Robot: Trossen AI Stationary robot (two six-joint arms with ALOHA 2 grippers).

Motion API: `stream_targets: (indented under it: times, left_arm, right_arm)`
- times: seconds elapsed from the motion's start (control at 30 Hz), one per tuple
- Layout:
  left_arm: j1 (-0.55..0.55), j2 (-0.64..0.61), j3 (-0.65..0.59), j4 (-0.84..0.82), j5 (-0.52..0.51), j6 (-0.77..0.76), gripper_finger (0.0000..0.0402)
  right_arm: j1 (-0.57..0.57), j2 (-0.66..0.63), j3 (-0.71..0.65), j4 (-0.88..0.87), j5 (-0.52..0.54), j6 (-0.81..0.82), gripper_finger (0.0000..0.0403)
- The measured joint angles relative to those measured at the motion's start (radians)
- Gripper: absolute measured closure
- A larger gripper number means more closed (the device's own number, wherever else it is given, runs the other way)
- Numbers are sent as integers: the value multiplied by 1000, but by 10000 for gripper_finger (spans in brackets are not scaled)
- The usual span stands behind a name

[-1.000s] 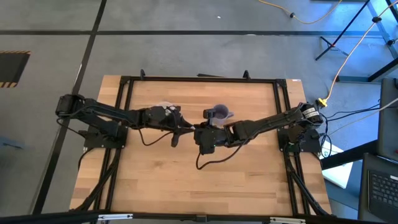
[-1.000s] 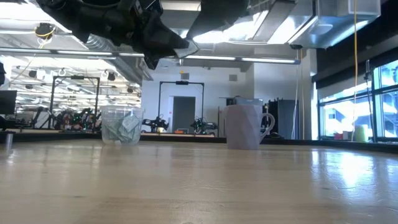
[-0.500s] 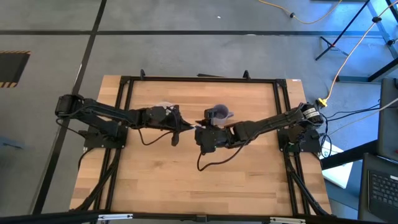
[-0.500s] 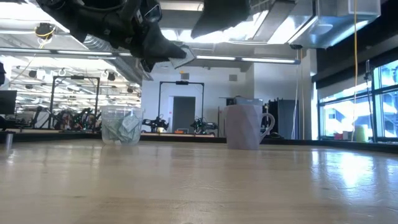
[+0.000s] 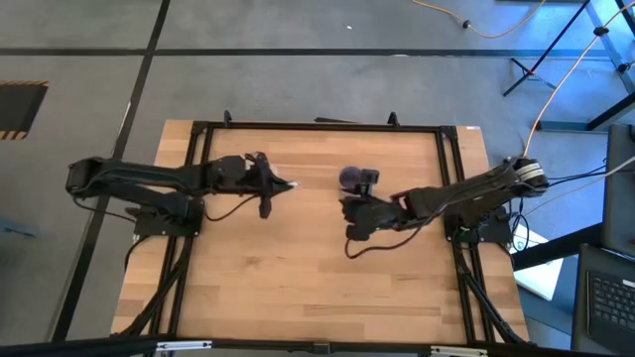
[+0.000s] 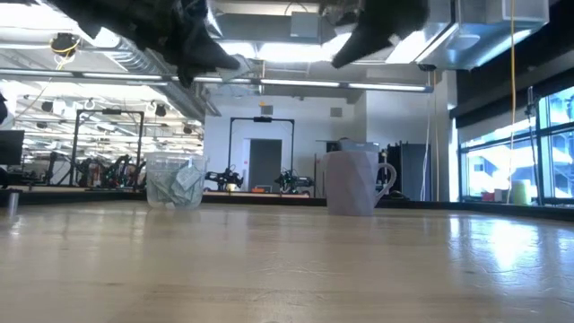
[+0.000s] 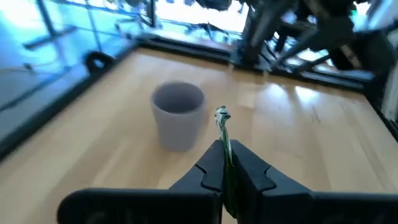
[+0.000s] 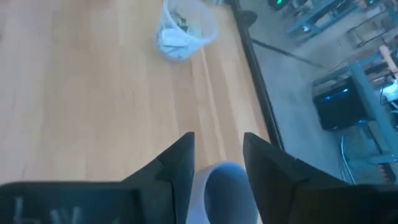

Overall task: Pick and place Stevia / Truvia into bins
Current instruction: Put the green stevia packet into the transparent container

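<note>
Above the wooden table [image 5: 317, 278], the left gripper [image 7: 225, 160] pinches an upright green-and-white packet [image 7: 222, 118], seen best from its wrist. The right gripper [image 8: 217, 155] hangs open over the purple-grey mug [image 6: 355, 181]. The low view and the right wrist view show packets inside the clear cup [image 6: 175, 180].

My wooden table [image 5: 298, 268] carries a clear cup [image 6: 174, 180] of packets below the left fingers and a mug [image 6: 352, 182] under the right fingers.
</note>
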Motion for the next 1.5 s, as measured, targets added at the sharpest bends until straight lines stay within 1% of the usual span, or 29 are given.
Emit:
stream_targets:
  times: [0.17, 0.33, 0.47, 0.53, 0.6, 0.7, 0.77, 0.87, 0.97, 1.03, 1.13, 1.17, 1.3, 1.5]
  left_arm:
    - [15, -133, 0, -102, -132, 0, 392]
    - [33, -252, 0, -214, -245, -1, 395]
    - [51, -318, 1, -306, -346, -16, 392]
    - [66, -334, 1, -346, -370, -30, 392]
    - [84, -348, 1, -414, -370, -54, 393]
    - [114, -341, 0, -445, -361, -99, 394]
    - [140, -321, 0, -448, -328, -129, 394]
    - [176, -270, 0, -449, -251, -190, 394]
    - [197, -202, 0, -414, -234, -259, 394]
    - [204, -157, 0, -397, -204, -284, 392]
    - [210, -94, 0, -391, -106, -308, 391]
    - [210, -73, 0, -394, -89, -325, 391]
    - [210, -6, 0, -396, -80, -345, 395]
    - [210, 51, 0, -389, -19, -359, 389]
  right_arm:
    - [0, -149, -195, 198, -50, -2, 263]
    - [0, -272, -362, 360, -72, -3, 263]
    - [0, -340, -466, 450, -73, -6, 263]
    - [0, -367, -505, 467, -73, -3, 263]
    - [0, -388, -533, 475, -72, -2, 263]
    - [0, -406, -571, 508, -71, -2, 263]
    - [0, -405, -580, 534, -71, -4, 263]
    - [0, -403, -584, 544, -71, -5, 263]
    - [0, -402, -584, 543, -71, -1, 263]
    - [0, -402, -584, 543, -71, 3, 263]
    - [0, -402, -584, 542, -71, 24, 263]
    - [0, -402, -584, 541, -71, 24, 263]
    - [0, -402, -584, 540, -71, 25, 263]
    - [0, -402, -584, 538, -71, 25, 263]
